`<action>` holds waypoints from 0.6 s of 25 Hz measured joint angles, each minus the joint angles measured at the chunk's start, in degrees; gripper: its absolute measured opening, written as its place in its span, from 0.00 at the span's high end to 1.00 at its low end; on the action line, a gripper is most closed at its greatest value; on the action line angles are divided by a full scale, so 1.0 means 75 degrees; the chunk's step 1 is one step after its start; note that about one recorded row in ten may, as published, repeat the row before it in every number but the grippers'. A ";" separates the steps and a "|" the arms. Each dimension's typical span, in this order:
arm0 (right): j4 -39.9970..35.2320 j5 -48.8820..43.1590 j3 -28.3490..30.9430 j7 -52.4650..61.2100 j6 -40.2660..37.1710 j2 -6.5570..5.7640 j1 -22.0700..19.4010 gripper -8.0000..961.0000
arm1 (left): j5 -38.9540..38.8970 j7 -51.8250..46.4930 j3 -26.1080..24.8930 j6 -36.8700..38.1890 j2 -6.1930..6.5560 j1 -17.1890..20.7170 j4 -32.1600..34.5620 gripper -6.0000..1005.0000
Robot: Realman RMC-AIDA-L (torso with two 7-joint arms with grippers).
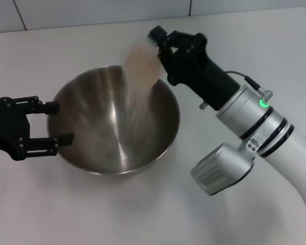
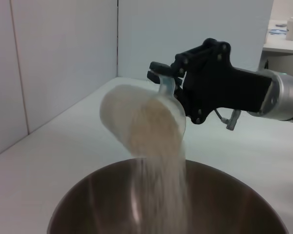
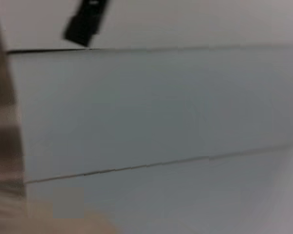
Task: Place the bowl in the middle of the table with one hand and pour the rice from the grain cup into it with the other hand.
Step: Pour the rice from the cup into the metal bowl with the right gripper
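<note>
Right end effector [image 1: 160, 47] was seen in the head view clamped on the grain cup [image 1: 141, 62], which was tipped mouth-down over the far rim of the bowl [image 1: 143, 148]. A stream of rice [image 1: 135, 97] was falling into the bowl, which stood on the table [image 1: 92, 209] about mid-view. The left end effector [image 1: 55, 122] was held at the bowl's left rim, fingers apart and straddling it; contact could not be judged.

From the left wrist view, the right end effector [image 2: 161, 78] was seen gripping the grain cup [image 2: 136, 117] near its rim, the rice [image 2: 158, 170] spilling from the lowered mouth into the bowl [image 2: 234, 204].

Little was shown in the right wrist view beyond pale panelling.

The thin plastic cup was judged light and somewhat crushable, best held low on its wall; the steel bowl was judged stiff, smooth and liable to slide, best taken at the rim.
</note>
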 joint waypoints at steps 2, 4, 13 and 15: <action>0.0075 -0.0151 -0.0003 -0.0648 0.0008 0.0010 -0.0007 0.96 | 0.0073 -0.0003 -0.0001 0.0000 -0.0005 -0.0027 -0.0002 0.25; 0.0104 -0.0401 0.0035 -0.1193 0.0010 0.0018 -0.0036 0.96 | 0.0136 -0.0036 0.0000 0.0000 -0.0011 -0.0051 -0.0005 0.25; 0.0453 -0.0558 0.0052 -0.4953 0.0547 0.0036 -0.0086 0.95 | 0.0178 -0.0094 0.0000 -0.0007 -0.0021 -0.0121 -0.0086 0.25; 0.0529 -0.0554 0.0066 -0.5946 0.0730 0.0035 -0.0086 0.95 | 0.0179 -0.0094 0.0000 -0.0009 -0.0022 -0.0143 -0.0090 0.25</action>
